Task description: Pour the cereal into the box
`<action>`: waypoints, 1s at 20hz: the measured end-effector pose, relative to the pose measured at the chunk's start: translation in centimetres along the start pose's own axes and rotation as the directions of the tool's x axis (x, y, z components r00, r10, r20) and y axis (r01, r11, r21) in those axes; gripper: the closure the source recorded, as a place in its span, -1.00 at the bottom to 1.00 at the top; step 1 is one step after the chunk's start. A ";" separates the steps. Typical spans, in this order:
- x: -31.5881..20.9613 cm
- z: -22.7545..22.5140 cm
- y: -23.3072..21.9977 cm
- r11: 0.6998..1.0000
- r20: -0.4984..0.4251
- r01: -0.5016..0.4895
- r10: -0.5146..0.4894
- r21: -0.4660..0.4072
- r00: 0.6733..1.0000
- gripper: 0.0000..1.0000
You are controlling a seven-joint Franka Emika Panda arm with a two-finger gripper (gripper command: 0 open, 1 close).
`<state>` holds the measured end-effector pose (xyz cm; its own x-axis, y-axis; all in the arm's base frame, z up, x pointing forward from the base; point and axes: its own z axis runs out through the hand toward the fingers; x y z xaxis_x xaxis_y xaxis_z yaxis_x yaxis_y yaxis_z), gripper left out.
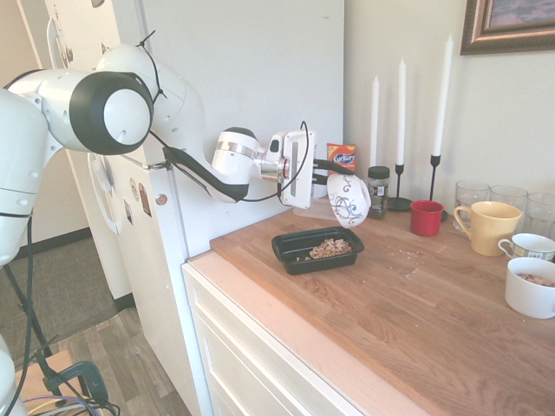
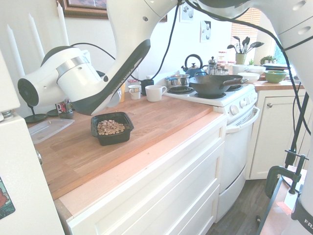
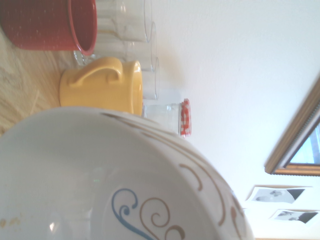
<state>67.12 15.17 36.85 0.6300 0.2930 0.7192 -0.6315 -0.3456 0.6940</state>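
- We are seeing a white bowl (image 3: 100,175) filling the near part of the view, with blue and brown swirls curling inside it and a few tan specks clinging to its inner wall.
- We are looking past its rim at a yellow mug (image 3: 100,89), its handle showing.
- We are spotting a speckled red mug (image 3: 42,25) near the yellow one, with clear glasses (image 3: 135,52) standing beside them.
- We are noticing a jar with a red-checked lid (image 3: 185,118).
- We are catching a framed picture (image 3: 295,140) and two small prints (image 3: 275,194) hanging on the pale wall (image 3: 220,75).

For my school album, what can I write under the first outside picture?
Robot holds tipped bowl above counter; cereal sits in box.
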 end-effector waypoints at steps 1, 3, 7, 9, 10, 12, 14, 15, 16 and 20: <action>-0.3 -0.1 -0.1 1.000 -0.004 -0.002 0.002 -0.007 1.000 1.00; -0.6 -0.3 -0.1 1.000 -0.005 -0.006 0.006 -0.015 1.000 1.00; 1.1 -0.1 1.6 0.998 0.075 -0.068 0.068 -0.002 0.995 1.00; 3.6 0.8 4.3 0.992 0.181 -0.128 0.123 0.014 0.976 1.00; 5.0 1.5 5.9 0.987 0.235 -0.160 0.149 0.025 0.960 1.00; 7.4 3.4 9.3 0.973 0.343 -0.227 0.198 0.044 0.918 1.00; 8.6 6.0 12.3 0.954 0.452 -0.291 0.233 0.064 0.861 1.00; 8.6 7.6 13.5 0.944 0.506 -0.322 0.243 0.074 0.828 1.00; 8.5 9.2 14.4 0.931 0.556 -0.355 0.252 0.083 0.792 1.00; 6.4 16.5 17.4 0.867 0.737 -0.486 0.257 0.110 0.626 1.00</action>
<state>67.63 -3.72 53.05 0.5646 -0.5622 0.6043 -0.8040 -0.5402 0.2486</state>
